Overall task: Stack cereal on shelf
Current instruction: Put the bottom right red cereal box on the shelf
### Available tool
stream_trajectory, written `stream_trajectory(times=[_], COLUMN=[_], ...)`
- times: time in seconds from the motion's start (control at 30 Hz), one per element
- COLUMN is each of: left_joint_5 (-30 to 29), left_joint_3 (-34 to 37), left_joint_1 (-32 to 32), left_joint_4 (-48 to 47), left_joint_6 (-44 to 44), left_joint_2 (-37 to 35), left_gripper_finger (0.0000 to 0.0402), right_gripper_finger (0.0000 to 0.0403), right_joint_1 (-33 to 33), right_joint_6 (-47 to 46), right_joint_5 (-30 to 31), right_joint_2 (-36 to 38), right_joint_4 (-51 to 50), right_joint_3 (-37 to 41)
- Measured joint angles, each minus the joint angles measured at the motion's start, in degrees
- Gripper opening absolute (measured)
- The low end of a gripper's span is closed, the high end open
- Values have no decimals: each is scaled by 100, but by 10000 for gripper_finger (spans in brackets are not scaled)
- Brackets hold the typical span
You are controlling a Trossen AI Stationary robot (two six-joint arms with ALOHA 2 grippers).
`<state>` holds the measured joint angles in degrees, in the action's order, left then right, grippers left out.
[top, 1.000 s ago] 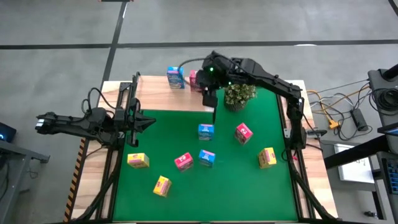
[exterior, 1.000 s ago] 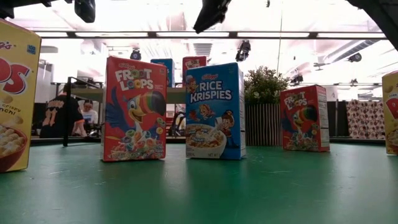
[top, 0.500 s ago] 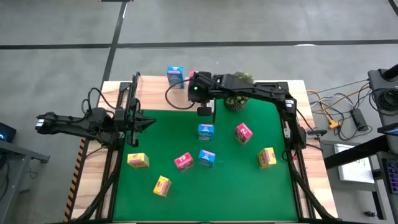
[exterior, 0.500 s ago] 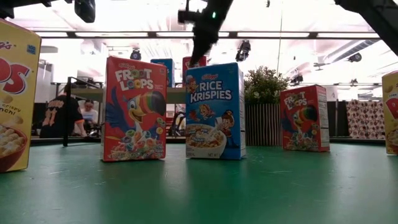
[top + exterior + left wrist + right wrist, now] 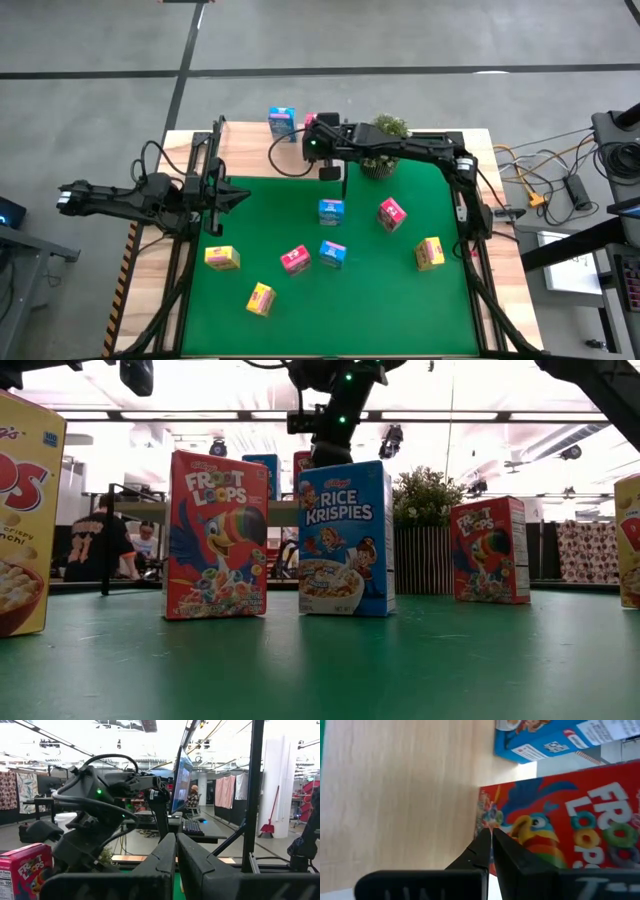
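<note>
Two small printed cardboard cereal boxes (image 5: 283, 123) on light-wood shelf (image 5: 250, 150); seven remain. Right claw (image 5: 491, 836) together, empty; left claw (image 5: 176, 851) together.

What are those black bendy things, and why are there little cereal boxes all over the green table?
The black bendy things are two robot arms. Each ends in a gripper, a hand with two fingers. One picture looks down from above, one peeks across the table top, and two come from cameras on the arms' wrists.

On the flat green table mat stand small printed cardboard cereal boxes: yellow, blue and pink-red, such as the blue Rice Krispies box and the pink-red Froot Loops box. A small green potted plant stands at the back.

Two more boxes, a blue one and a pink-red one, already stand on the light-wood shelf board.

The right gripper is up by that shelf, fingers shut, holding nothing. The left gripper, also shut, waits at the table's left side.
</note>
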<state>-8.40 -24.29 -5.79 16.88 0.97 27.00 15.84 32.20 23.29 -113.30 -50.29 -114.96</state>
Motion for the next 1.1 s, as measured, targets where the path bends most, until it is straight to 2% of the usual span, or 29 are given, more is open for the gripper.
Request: stream_trajectory(times=[1.1], left_joint_5=[0], left_joint_3=[0], left_joint_1=[-1], left_joint_4=[4], left_joint_6=[1], left_joint_2=[2], left_gripper_finger=[0], right_gripper_finger=[9], right_joint_1=[322], right_joint_6=[-89], right_joint_5=[-125], right_joint_2=[3], right_joint_4=[726], right_joint_3=[157])
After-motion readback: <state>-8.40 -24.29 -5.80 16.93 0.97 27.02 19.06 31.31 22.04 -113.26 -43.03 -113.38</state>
